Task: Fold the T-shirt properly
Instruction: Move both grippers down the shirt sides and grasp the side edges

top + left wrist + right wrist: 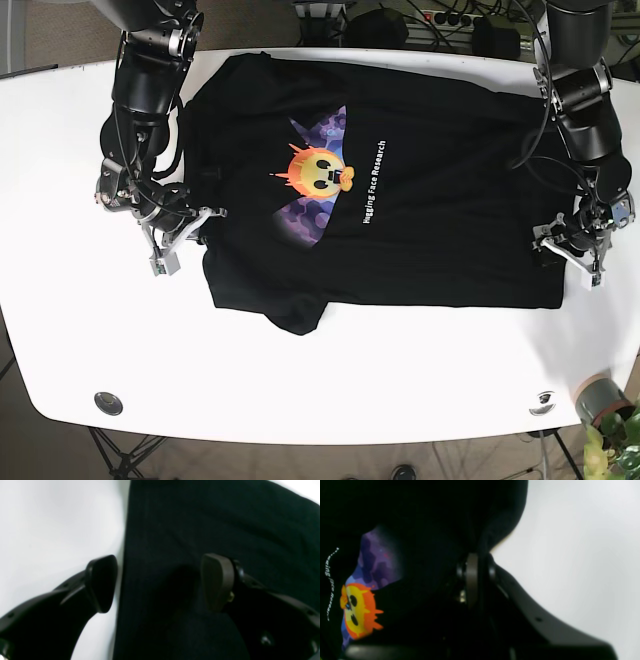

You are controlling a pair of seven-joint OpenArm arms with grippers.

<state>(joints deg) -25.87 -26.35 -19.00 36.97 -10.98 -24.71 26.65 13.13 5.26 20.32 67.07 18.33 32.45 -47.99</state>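
White print on the black T-shirt (420,200) — "Hugging Face Research".

Base view: the right arm (150,80) reaches down the frame's left, right gripper (205,215) with jaws clamped together. The left arm (590,110) descends at right, left gripper (545,240) with jaws spread apart.

You've got a white table (330,390) with rounded corners, on a stand whose dark legs show under its near edge. A black T-shirt (440,210) lies flat across its middle and far half, print side up, with one sleeve bunched at the near-left hem. Two small round metal fittings sit in the tabletop close to the near edge, one at the left (107,402), one at the right (543,400).
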